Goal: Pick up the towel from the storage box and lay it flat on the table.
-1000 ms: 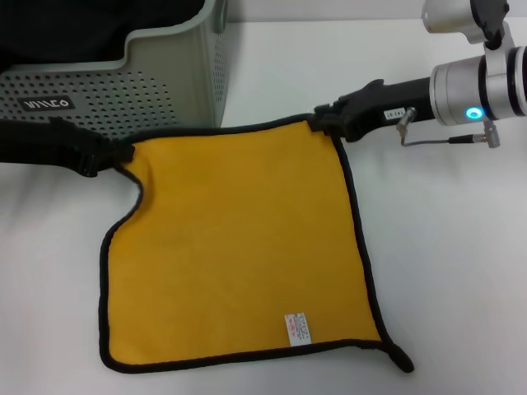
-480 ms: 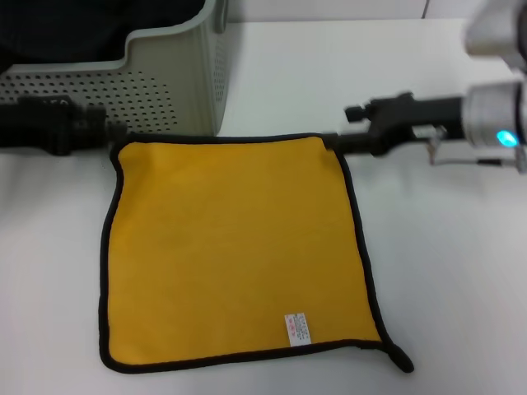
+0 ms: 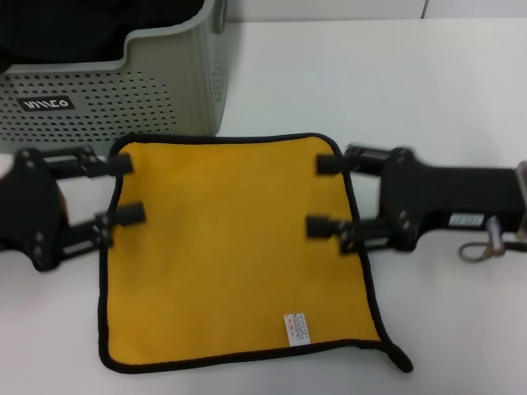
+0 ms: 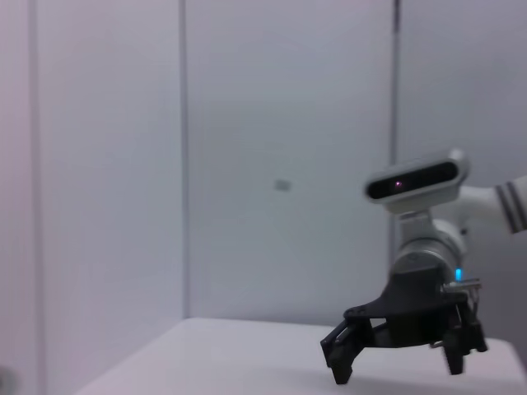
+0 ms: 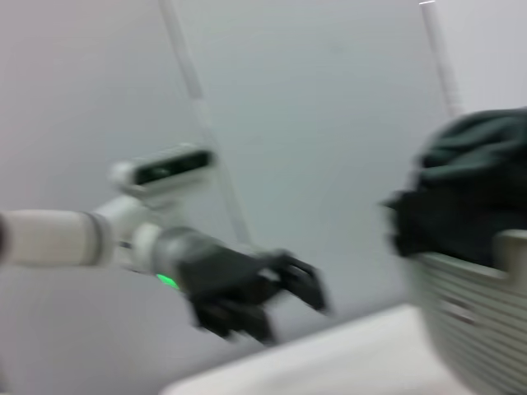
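Note:
The towel [image 3: 235, 255] lies flat on the table [image 3: 428, 82], yellow side up, with its black edge binding all round, a small white label [image 3: 298, 327] and a corner loop [image 3: 401, 359] at the near right. My left gripper [image 3: 125, 189] is open and empty, above the towel's far left edge. My right gripper [image 3: 324, 194] is open and empty, above the far right edge. The left wrist view shows the right gripper [image 4: 403, 341] far off, and the right wrist view shows the left gripper [image 5: 255, 292].
The storage box [image 3: 123, 90] stands just behind the towel at the far left, with dark cloth [image 3: 82, 25] inside. It also shows in the right wrist view [image 5: 482, 321] with the dark cloth [image 5: 469, 181] heaped over its rim.
Both grippers let go of the towel's far corners and opened. They moved toward me and now hover over the side edges. The towel's far edge has settled flat.

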`<action>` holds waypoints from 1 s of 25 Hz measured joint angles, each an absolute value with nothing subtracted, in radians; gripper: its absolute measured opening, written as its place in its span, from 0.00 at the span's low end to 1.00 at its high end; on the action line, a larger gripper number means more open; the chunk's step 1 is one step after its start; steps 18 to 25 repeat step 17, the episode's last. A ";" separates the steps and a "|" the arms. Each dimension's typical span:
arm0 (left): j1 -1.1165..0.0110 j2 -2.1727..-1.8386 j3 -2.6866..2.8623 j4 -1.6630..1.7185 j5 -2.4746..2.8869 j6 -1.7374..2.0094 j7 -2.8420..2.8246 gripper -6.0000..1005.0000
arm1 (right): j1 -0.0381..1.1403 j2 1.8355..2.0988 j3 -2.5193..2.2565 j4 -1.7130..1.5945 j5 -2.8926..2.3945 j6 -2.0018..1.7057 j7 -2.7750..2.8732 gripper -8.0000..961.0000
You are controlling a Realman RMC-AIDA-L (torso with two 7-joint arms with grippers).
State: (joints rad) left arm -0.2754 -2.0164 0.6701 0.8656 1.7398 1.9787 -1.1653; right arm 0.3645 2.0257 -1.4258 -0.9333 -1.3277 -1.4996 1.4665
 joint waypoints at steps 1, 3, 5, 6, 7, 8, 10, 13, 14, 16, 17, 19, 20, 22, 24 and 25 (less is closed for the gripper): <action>-0.278 -2.019 0.678 0.854 1.743 1.987 -1.157 0.51 | 0.370 2.027 -1.453 -0.930 -1.313 -1.515 1.459 0.89; -0.289 -2.011 0.692 0.816 1.746 2.006 -1.156 0.51 | 0.386 2.027 -1.504 -0.929 -1.298 -1.517 1.450 0.91; -0.309 -1.999 0.696 0.775 1.742 2.025 -1.162 0.51 | 0.399 2.028 -1.550 -0.933 -1.293 -1.514 1.446 0.91; -0.312 -1.997 0.697 0.770 1.741 2.026 -1.164 0.51 | 0.402 2.029 -1.565 -0.936 -1.290 -1.513 1.446 0.91; -0.319 -1.994 0.697 0.758 1.739 2.030 -1.171 0.51 | 0.404 2.029 -1.576 -0.938 -1.287 -1.513 1.446 0.91; -0.327 -1.991 0.697 0.749 1.736 2.031 -1.181 0.51 | 0.405 2.029 -1.586 -0.940 -1.281 -1.513 1.445 0.91; -0.338 -1.984 0.695 0.738 1.733 2.032 -1.210 0.51 | 0.407 2.029 -1.601 -0.940 -1.269 -1.514 1.441 0.91; -0.352 -1.974 0.683 0.739 1.731 2.032 -1.289 0.51 | 0.405 2.029 -1.614 -0.935 -1.243 -1.517 1.428 0.91; -0.354 -1.972 0.682 0.740 1.731 2.032 -1.297 0.51 | 0.402 2.029 -1.617 -0.933 -1.232 -1.519 1.421 0.91; -0.355 -1.968 0.687 0.743 1.730 2.032 -1.302 0.52 | 0.392 2.029 -1.620 -0.930 -1.213 -1.523 1.405 0.91; -0.355 -1.966 0.693 0.744 1.729 2.033 -1.300 0.52 | 0.386 2.029 -1.620 -0.930 -1.206 -1.525 1.396 0.91; -0.355 -1.966 0.693 0.744 1.729 2.033 -1.300 0.52 | 0.386 2.029 -1.620 -0.930 -1.206 -1.525 1.396 0.91; -0.355 -1.966 0.693 0.744 1.729 2.033 -1.300 0.52 | 0.386 2.029 -1.620 -0.930 -1.206 -1.525 1.396 0.91; -0.355 -1.966 0.693 0.744 1.729 2.033 -1.300 0.52 | 0.386 2.029 -1.620 -0.930 -1.206 -1.525 1.396 0.91; -0.355 -1.966 0.693 0.744 1.729 2.033 -1.300 0.52 | 0.386 2.029 -1.620 -0.930 -1.206 -1.525 1.396 0.91; -0.355 -1.966 0.693 0.744 1.729 2.033 -1.300 0.52 | 0.386 2.029 -1.620 -0.930 -1.206 -1.525 1.396 0.91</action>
